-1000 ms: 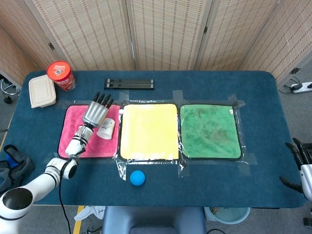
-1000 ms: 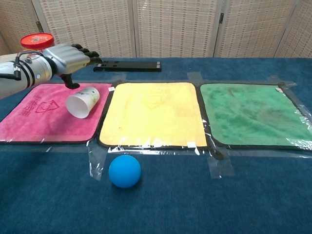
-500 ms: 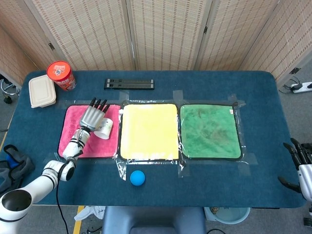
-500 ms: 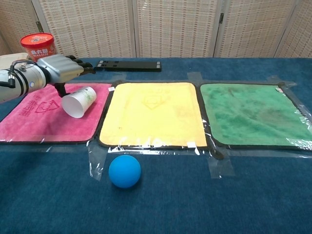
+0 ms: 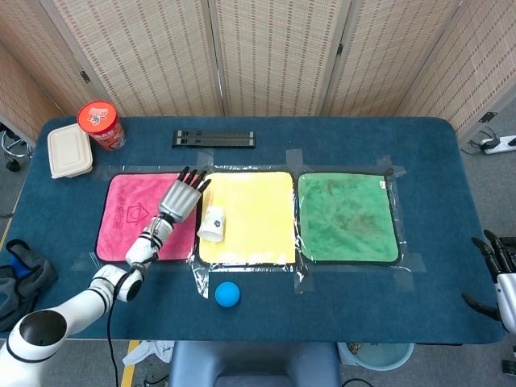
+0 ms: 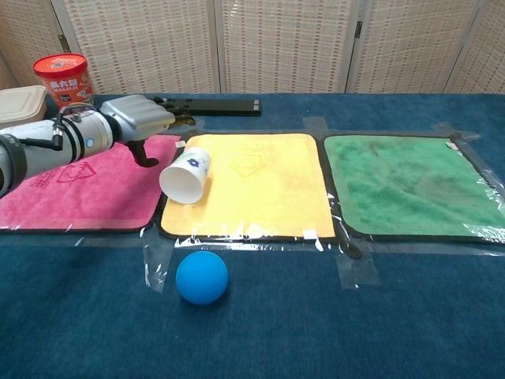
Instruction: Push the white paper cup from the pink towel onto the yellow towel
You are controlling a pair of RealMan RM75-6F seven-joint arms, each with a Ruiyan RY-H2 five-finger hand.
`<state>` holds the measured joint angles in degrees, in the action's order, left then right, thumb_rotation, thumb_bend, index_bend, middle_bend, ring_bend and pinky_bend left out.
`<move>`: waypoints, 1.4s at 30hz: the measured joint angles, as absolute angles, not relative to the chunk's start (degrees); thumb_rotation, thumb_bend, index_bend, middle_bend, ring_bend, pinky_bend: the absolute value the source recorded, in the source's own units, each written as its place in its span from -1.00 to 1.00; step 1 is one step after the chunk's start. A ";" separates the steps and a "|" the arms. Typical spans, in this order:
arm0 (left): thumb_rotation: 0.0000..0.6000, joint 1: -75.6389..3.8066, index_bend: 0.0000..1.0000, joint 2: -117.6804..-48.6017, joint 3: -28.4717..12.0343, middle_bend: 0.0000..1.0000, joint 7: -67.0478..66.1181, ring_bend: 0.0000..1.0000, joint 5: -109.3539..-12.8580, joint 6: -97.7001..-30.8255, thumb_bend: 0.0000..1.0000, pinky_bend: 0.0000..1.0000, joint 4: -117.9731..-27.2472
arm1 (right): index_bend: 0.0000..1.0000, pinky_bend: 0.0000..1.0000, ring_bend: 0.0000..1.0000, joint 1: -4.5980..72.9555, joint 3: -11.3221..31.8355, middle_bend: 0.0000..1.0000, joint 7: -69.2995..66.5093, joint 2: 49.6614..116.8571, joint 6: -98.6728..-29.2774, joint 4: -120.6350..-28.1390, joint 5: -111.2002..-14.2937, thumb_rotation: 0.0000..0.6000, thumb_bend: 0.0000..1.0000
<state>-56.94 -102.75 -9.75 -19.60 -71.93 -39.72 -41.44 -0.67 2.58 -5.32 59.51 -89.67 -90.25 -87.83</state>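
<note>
The white paper cup (image 5: 212, 222) (image 6: 185, 175) lies on its side at the left edge of the yellow towel (image 5: 251, 214) (image 6: 252, 181), mouth toward the table's front. My left hand (image 5: 183, 199) (image 6: 142, 121) hovers with flat, spread fingers over the right edge of the pink towel (image 5: 133, 222) (image 6: 79, 189), just left of the cup and holding nothing; contact with the cup is unclear. My right hand (image 5: 500, 262) shows only at the far right edge of the head view, off the table, its fingers spread.
A green towel (image 5: 347, 216) (image 6: 410, 183) lies right of the yellow one. A blue ball (image 5: 227, 293) (image 6: 202, 277) sits in front of the towels. A red canister (image 5: 101, 124) (image 6: 61, 76), a beige lunch box (image 5: 68, 151) and a black bar (image 5: 214, 139) stand at the back.
My left hand has swept to the right across the pink towel. The cup has rolled ahead of it, off the pink towel and onto the left edge of the yellow towel.
</note>
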 measured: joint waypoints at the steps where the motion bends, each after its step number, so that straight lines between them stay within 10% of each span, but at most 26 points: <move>1: 1.00 -57.05 -1.00 -102.82 -9.92 -1.00 -19.51 -1.00 -71.85 -39.77 -0.23 -1.00 -41.74 | -0.78 -0.93 -0.71 -0.69 2.59 -0.87 -5.39 59.53 -89.69 -90.18 -87.83 1.00 -0.71; 24: 1.00 -56.73 -1.00 -100.63 -12.96 -1.00 -21.69 -1.00 -68.40 -44.12 -0.20 -1.00 -50.73 | -0.78 -0.93 -0.71 -0.88 2.55 -0.87 -6.57 59.52 -89.85 -88.99 -88.21 1.00 -0.71; 42: 1.00 -44.21 -1.00 -82.21 -16.84 -1.00 -17.20 -1.00 -59.21 -54.45 -0.06 -1.00 -72.95 | -0.78 -0.91 -0.69 0.01 2.39 -0.86 -7.14 58.20 -89.67 -89.08 -89.99 1.00 -0.72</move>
